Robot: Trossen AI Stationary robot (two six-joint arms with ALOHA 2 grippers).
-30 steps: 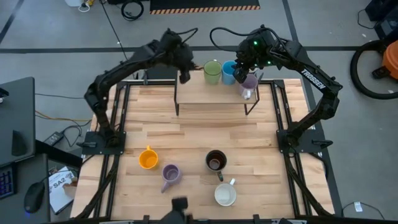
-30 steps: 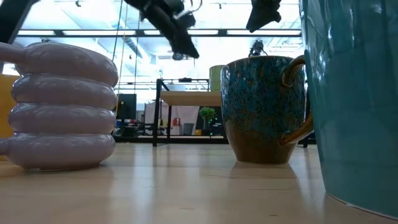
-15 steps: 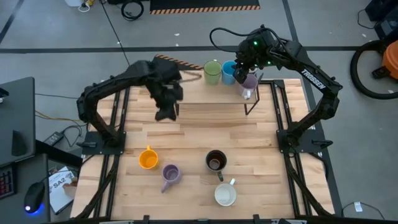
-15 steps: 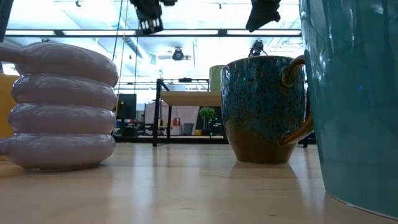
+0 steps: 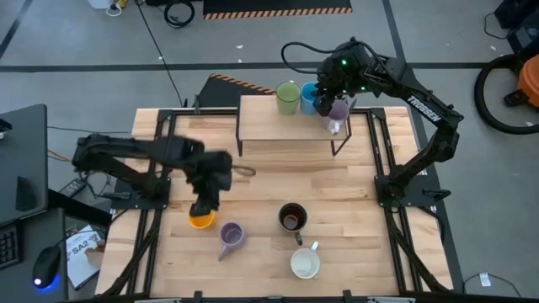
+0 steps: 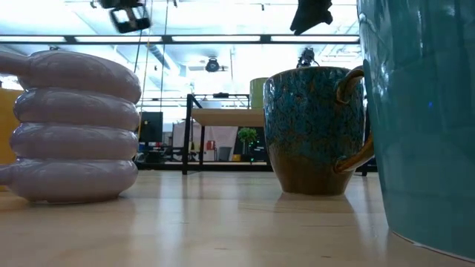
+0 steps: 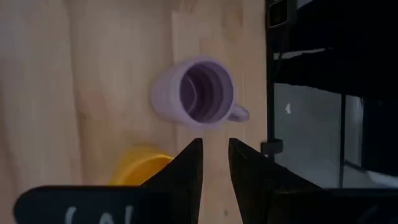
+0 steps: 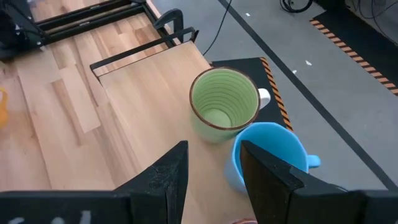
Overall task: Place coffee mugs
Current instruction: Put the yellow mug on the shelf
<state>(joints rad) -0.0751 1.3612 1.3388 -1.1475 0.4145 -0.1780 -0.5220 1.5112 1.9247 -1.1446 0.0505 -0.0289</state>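
The left claw (image 5: 205, 208), fingers narrowly parted and empty, hangs directly over the orange mug (image 5: 200, 220), lilac mug (image 5: 230, 236) just right.

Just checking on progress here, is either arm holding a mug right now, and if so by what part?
Neither. The left gripper hangs empty over the orange mug, its fingers slightly apart. The right gripper is open above the raised shelf, nothing between its fingers.

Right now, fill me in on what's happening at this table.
The robot is placing coffee mugs on a raised shelf. The green mug and blue mug stand there; the right hand hovers by a lilac mug beside them. The left hand hangs over the orange mug, fingers slightly apart.
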